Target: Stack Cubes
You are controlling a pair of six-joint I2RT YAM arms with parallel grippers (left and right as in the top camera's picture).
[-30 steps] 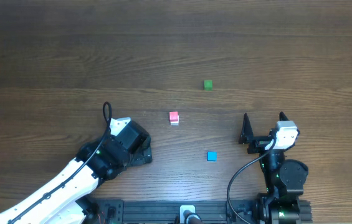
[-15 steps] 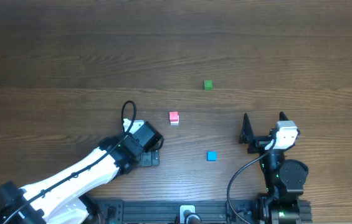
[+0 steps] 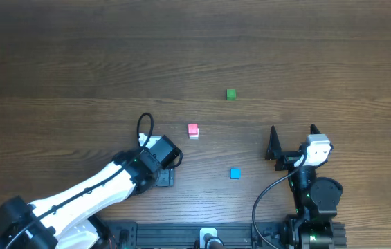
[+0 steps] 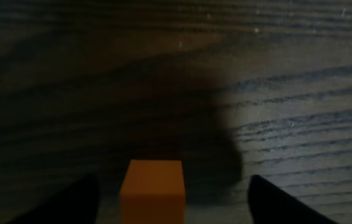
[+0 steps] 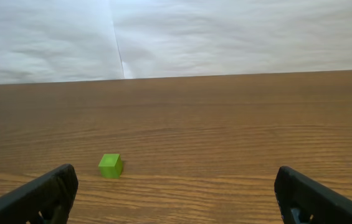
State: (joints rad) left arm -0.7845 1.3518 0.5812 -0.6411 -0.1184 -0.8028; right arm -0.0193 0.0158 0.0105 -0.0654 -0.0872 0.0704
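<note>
An orange cube (image 4: 152, 188) rests on the wooden table between the fingers of my left gripper (image 4: 172, 183), with a gap on each side. That gripper (image 3: 165, 176) is open and low over the table near the front, left of centre. A pink cube (image 3: 193, 128) sits on top of a white cube (image 3: 194, 135) at the table's middle. A blue cube (image 3: 234, 173) lies to the right of the left gripper. A green cube (image 3: 231, 94) (image 5: 110, 165) lies farther back. My right gripper (image 3: 292, 142) (image 5: 176, 186) is open at the front right, facing the green cube from a distance.
The dark wooden table (image 3: 77, 62) stretches wide to the back and left. A pale wall (image 5: 225, 37) stands behind the table's far edge. The arms' base rail (image 3: 209, 235) runs along the front edge.
My left arm has swung to the right and slightly toward the front, bringing its gripper down around the orange cube. The right arm and the other cubes have not moved.
</note>
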